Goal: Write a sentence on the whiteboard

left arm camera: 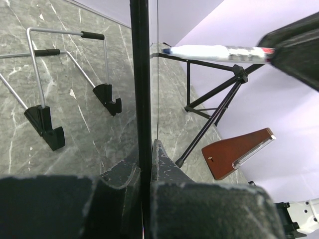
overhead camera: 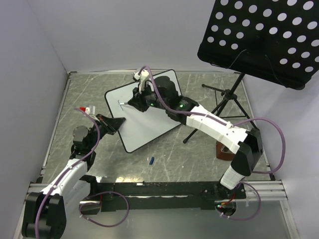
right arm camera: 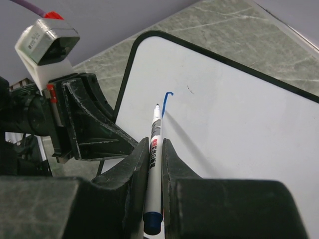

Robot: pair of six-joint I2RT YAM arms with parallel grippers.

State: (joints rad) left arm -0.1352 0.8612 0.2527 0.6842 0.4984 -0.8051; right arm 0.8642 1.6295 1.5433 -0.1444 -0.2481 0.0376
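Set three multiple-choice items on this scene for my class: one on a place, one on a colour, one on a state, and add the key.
1. Where does the left gripper hold the whiteboard? A at its rim; B at its middle; C nowhere.
2. What colour is the stroke on the whiteboard? A red; B blue; C green.
3. How is the right gripper? A wide open; B shut on nothing; C shut on the marker.
Key: 1 A, the black rim sits between its fingers. 2 B, the short hooked line reads blue. 3 C, both fingers press the marker's barrel.
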